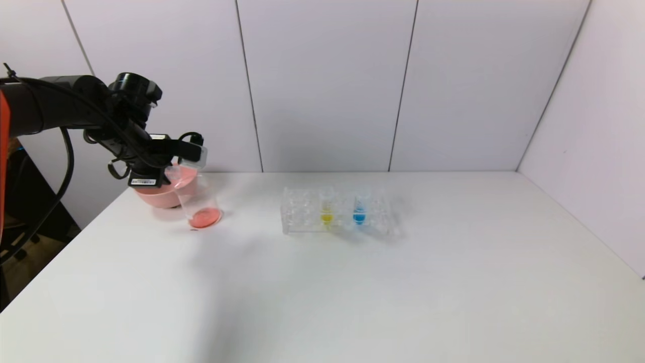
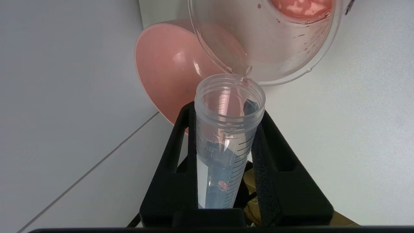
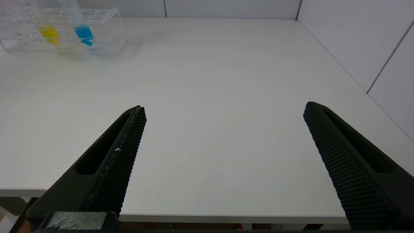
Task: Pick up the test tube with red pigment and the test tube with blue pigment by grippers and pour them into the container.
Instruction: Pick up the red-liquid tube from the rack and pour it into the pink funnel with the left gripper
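My left gripper point(image 1: 194, 153) is shut on the red-pigment test tube point(image 2: 226, 139), tilted with its mouth at the rim of the clear glass container point(image 1: 199, 201). The tube is almost drained; only a red drop clings inside. Red liquid point(image 1: 204, 218) pools in the container's bottom and also shows in the left wrist view point(image 2: 300, 8). The blue-pigment test tube point(image 1: 359, 209) stands upright in the clear rack point(image 1: 302, 214); it also shows in the right wrist view point(image 3: 83, 32). My right gripper point(image 3: 224, 106) is open and empty over the table's near edge, outside the head view.
A pink bowl point(image 1: 153, 196) sits just behind the container at the back left. A yellow-liquid tube point(image 1: 326, 210) stands in the rack to the left of the blue one. The white table point(image 1: 352, 292) is walled at the back and right.
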